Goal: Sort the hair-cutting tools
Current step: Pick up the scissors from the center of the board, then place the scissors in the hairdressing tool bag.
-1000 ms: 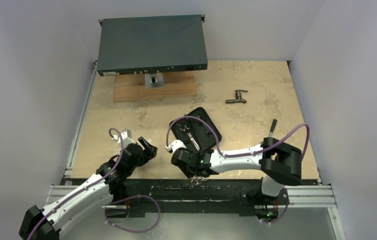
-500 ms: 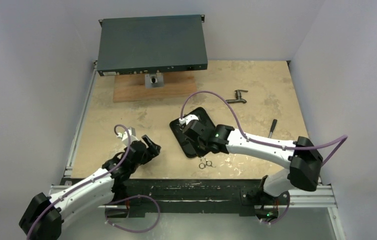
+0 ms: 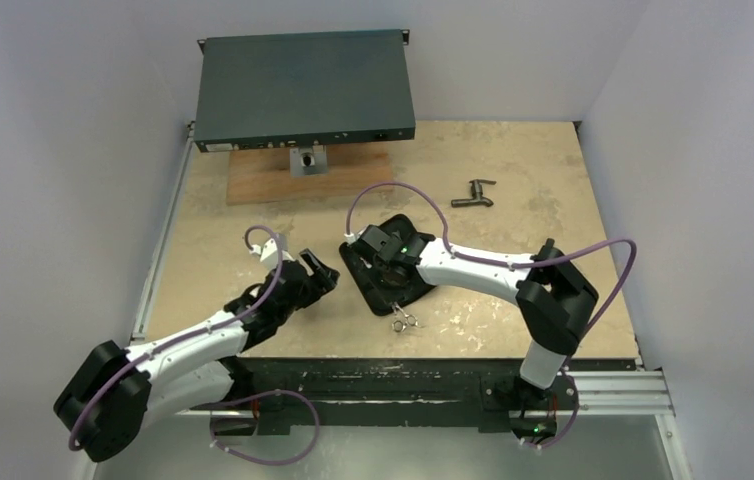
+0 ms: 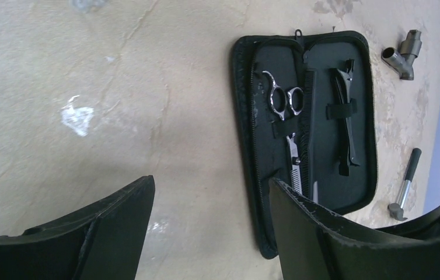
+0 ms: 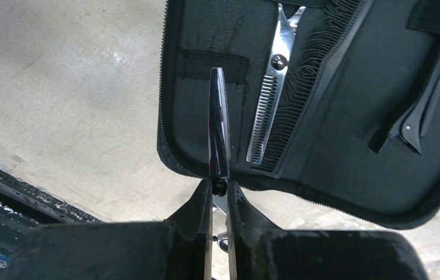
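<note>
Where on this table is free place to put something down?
Free: between the wooden board and the left gripper, and the far right corner beyond the T-shaped fitting. Crowded: around the open case, where the right gripper holds scissors.

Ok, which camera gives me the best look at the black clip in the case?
Left wrist: the clip lies whole under its strap in the open case. Right wrist catches only one end. In the top view it cannot be made out beneath the right arm.
</note>
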Action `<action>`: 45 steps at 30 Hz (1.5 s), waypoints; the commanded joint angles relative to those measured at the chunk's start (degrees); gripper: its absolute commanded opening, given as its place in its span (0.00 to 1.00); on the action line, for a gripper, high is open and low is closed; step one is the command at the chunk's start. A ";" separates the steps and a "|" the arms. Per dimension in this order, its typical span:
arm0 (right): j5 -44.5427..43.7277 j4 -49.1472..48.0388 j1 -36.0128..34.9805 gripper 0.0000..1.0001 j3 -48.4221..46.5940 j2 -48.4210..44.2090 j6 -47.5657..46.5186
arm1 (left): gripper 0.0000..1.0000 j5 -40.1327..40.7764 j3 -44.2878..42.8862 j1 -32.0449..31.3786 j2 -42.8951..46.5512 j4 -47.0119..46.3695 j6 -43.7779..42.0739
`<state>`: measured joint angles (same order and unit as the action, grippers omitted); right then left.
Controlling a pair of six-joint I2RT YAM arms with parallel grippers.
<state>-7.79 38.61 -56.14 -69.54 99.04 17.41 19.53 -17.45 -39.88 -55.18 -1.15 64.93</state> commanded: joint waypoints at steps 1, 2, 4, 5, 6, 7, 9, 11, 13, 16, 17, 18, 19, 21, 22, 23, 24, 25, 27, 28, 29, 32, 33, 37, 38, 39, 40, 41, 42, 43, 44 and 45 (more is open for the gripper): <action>3.45 -1.47 -0.02 0.00 -2.75 0.71 -1.50 | 0.71 -1.77 -3.12 0.13 -5.25 -7.20 -0.10; 3.93 -1.66 0.02 0.00 -2.65 1.05 -1.39 | 0.70 -2.13 -3.19 0.13 -6.26 -7.78 0.22; 4.10 -2.14 0.02 0.00 -1.95 1.32 -0.98 | 0.70 -2.40 -3.11 0.14 -7.57 -8.69 0.53; 4.22 -2.24 0.03 0.00 -1.30 1.20 -0.85 | 0.70 -2.35 -3.09 0.13 -8.08 -9.04 0.63; 4.37 -2.30 0.04 0.00 -0.77 1.11 -0.76 | 0.70 -2.24 -2.99 0.07 -8.44 -9.31 0.68; 4.62 -2.33 0.05 0.00 -0.13 1.07 -0.77 | 0.70 -2.10 -2.94 0.14 -8.86 -9.64 0.77; 5.11 -2.39 0.00 0.00 1.00 1.35 -0.87 | 0.69 -2.11 -2.85 0.15 -9.42 -10.74 0.88; 4.13 -2.61 0.00 0.00 1.85 1.78 -0.90 | 0.69 -2.21 -2.87 0.10 -9.96 -11.64 0.99; 3.23 -3.26 -0.02 0.00 2.11 1.94 -0.69 | 0.68 -1.68 -2.94 0.11 -10.08 -12.47 0.80; 2.54 -5.01 0.26 0.00 2.54 1.86 0.04 | 0.63 0.83 -3.09 0.11 -9.44 -14.86 -0.93; 2.69 -5.53 0.34 0.00 2.72 1.97 0.33 | 0.61 1.78 -3.25 0.21 -9.15 -15.76 -1.31; 2.72 -6.14 0.45 0.00 2.95 2.02 0.45 | 0.58 2.66 -3.28 0.19 -9.12 -17.36 -2.06; 2.76 -6.75 0.44 0.00 3.26 2.03 0.67 | 0.55 3.45 -3.29 0.30 -9.43 -19.32 -2.98; 3.02 -7.42 0.52 0.00 3.72 2.24 0.88 | 0.49 3.53 -3.72 0.99 -11.11 -22.93 -4.01; 3.09 -7.64 0.51 0.00 3.85 2.29 0.98 | 0.44 2.90 -4.10 1.38 -12.48 -25.08 -4.53; 3.09 -7.76 0.64 0.00 3.95 2.29 1.02 | 0.37 2.03 -4.48 2.03 -13.96 -26.82 -4.65; 3.01 -7.80 0.60 0.00 4.16 2.21 0.98 | 0.28 1.29 -4.76 2.63 -15.38 -29.11 -4.56; 3.00 -7.86 0.66 0.00 4.28 2.06 0.96 | 0.23 0.66 -4.83 2.95 -17.14 -31.84 -4.71; 2.96 -7.80 0.96 0.00 4.58 1.96 0.90 | 0.13 -0.99 -5.24 3.65 -20.69 -37.02 -4.56; 2.89 -7.81 0.95 0.00 4.75 1.90 0.80 | 0.09 -2.13 -5.61 3.83 -22.79 -39.79 -4.69; 2.87 -7.81 1.13 0.00 4.95 1.82 0.74 | 0.05 -3.27 -5.84 3.98 -24.64 -42.44 -4.69; 2.87 -7.90 1.30 0.00 5.50 1.62 0.61 | 0.00 -6.11 -6.09 4.18 -30.64 -51.88 -3.93; 2.94 -7.93 1.32 0.00 5.73 1.55 0.61 | 0.00 -6.84 -6.16 4.16 -32.49 -53.78 -3.40; 2.87 -7.17 1.44 0.00 5.97 1.36 0.52 | 0.00 -7.25 -6.29 4.24 -38.14 -57.99 -2.45; 2.95 -6.76 1.38 0.00 5.99 1.22 0.48 | 0.00 -7.02 -6.15 4.24 -39.10 -58.73 -2.44; 3.18 -6.30 1.46 0.00 5.93 1.17 0.44 | 0.00 -6.76 -6.17 4.15 -39.96 -59.20 -2.44; 3.36 -5.68 1.40 0.00 5.79 1.15 0.13 | 0.00 -6.57 -6.19 4.17 -40.75 -59.49 -2.40; 3.39 -4.86 1.36 0.00 5.62 1.11 -0.23 | 0.00 -6.49 -6.11 4.19 -41.58 -59.80 -2.29; 3.10 -4.11 1.36 0.00 5.44 1.21 -0.57 | 0.00 -6.56 -6.18 4.19 -42.33 -60.44 -2.19; 2.69 -3.09 1.30 0.00 5.23 1.38 -0.86 | 0.00 -6.77 -6.12 4.15 -43.29 -61.24 -2.13; 2.83 -2.06 1.33 0.00 5.02 1.60 -0.88 | 0.00 -6.91 -6.09 4.16 -44.19 -62.18 -1.78; 2.99 -1.30 1.31 0.00 4.76 1.85 -0.93 | 0.00 -7.03 -5.96 4.15 -45.01 -63.21 -1.63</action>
<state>-4.71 32.47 -55.05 -64.23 101.03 17.76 13.19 -22.39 -36.01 -97.69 -56.18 62.17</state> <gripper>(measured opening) 0.053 0.003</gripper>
